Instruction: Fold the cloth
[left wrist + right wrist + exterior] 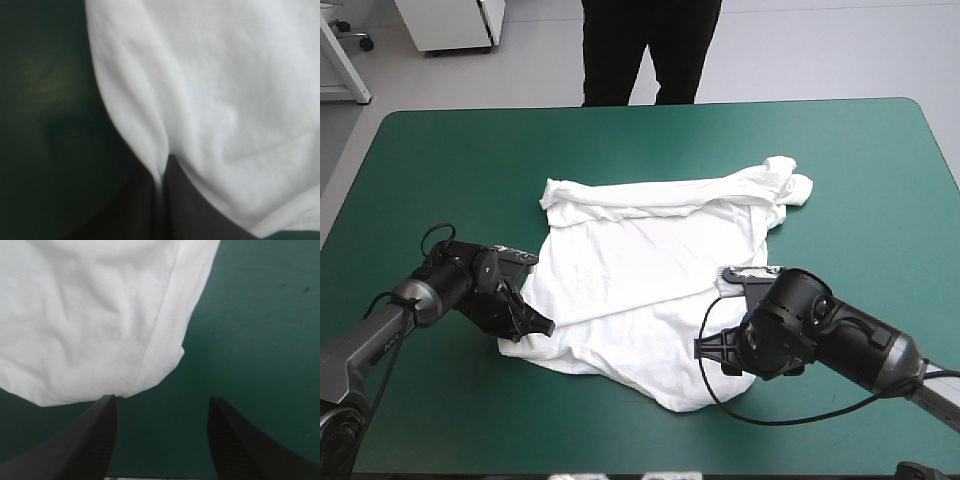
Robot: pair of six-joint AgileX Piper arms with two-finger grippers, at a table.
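Observation:
The white T-shirt (640,275) lies roughly spread in the middle of the teal-green table, bunched along its far edge and folded over at the near right. My left gripper (535,325) sits at the shirt's near left corner, its black fingers (165,200) met in a point and shut on the T-shirt (215,95), whose edge rises from between them. My right gripper (162,405) is low over the table at the shirt's near right side, open, with a rounded corner of the T-shirt (100,320) lying just ahead of its fingertips and bare cover between them.
Bare teal-green cover (450,160) surrounds the shirt on all sides, widest at the far left and far right. A black cable (760,415) loops from the right arm above the table.

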